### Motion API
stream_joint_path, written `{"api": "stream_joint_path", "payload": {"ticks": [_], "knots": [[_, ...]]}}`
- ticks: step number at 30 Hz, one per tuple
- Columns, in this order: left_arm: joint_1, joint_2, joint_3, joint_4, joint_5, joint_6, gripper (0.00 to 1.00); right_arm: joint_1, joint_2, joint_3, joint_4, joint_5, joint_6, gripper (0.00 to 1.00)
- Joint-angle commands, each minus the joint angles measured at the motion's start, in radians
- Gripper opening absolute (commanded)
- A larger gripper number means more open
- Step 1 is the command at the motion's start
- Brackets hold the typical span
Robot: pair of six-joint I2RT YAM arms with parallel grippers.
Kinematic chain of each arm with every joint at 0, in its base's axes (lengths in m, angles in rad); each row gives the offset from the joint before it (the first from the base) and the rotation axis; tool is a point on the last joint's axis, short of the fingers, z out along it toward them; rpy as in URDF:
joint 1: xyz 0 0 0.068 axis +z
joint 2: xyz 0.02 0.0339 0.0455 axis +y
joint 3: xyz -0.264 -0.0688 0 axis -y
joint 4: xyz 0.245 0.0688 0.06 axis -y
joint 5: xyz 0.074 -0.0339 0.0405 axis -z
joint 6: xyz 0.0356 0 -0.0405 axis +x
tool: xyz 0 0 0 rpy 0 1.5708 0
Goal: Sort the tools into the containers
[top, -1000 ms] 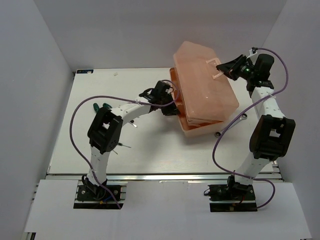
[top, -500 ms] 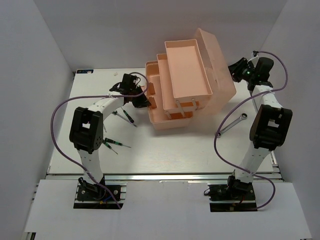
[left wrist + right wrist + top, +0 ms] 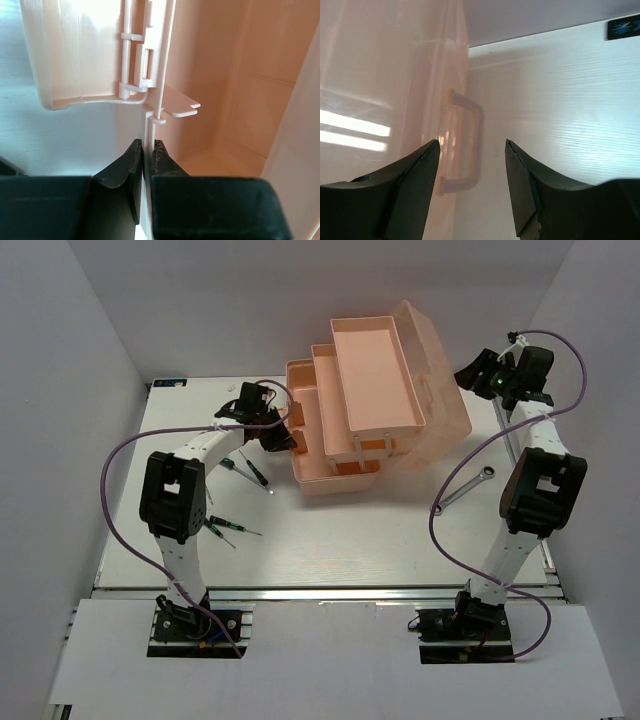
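The salmon-pink toolbox (image 3: 335, 478) stands open at mid-table, its stepped trays (image 3: 345, 337) fanned out and its lid (image 3: 445, 390) tilted up to the right. My left gripper (image 3: 279, 436) is shut on the toolbox's thin left wall (image 3: 148, 120), one jaw outside and one inside. My right gripper (image 3: 471, 377) is open and empty just right of the lid, with the lid handle (image 3: 462, 137) between and beyond its jaws. Dark-handled screwdrivers (image 3: 254, 470) lie on the table left of the box: some near my left gripper, two nearer the front (image 3: 228, 527). The silver wrench (image 3: 468, 487) lies right of the box.
White walls close in the table on the left, back and right. The purple cables (image 3: 115, 490) loop beside each arm. The table's front edge rail (image 3: 320, 592) runs across the near side.
The toolbox went from closed to open: the lid swung up to the right and the trays fanned out. My left gripper moved left with the box. My right gripper came off the lid handle.
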Motion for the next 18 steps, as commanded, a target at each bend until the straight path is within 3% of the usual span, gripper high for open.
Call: {"api": "stream_joint_path", "payload": {"ticks": [1, 6, 9, 14, 16, 17, 18], "knots": [[0.038, 0.017, 0.020, 0.021, 0.005, -0.016, 0.17, 0.009, -0.020, 0.083, -0.106, 0.119, -0.182, 0.61], [0.048, 0.028, 0.015, 0.033, 0.028, -0.015, 0.18, -0.004, -0.049, 0.109, -0.165, 0.153, -0.270, 0.61], [0.048, 0.037, 0.018, 0.047, 0.039, -0.016, 0.18, -0.027, -0.076, 0.111, -0.211, 0.097, -0.363, 0.64], [0.051, 0.057, 0.040, 0.059, 0.056, -0.018, 0.20, -0.121, -0.161, 0.042, -0.219, -0.182, -0.498, 0.65], [0.052, 0.062, 0.044, 0.064, 0.059, -0.019, 0.22, -0.167, -0.182, 0.046, -0.281, -0.332, -0.648, 0.64], [0.055, 0.063, 0.052, 0.067, 0.066, -0.021, 0.26, -0.178, -0.184, 0.065, -0.339, -0.368, -0.728, 0.64], [0.058, 0.065, 0.058, 0.070, 0.073, -0.022, 0.30, -0.196, -0.181, 0.098, -0.560, -0.405, -0.841, 0.64]]}}
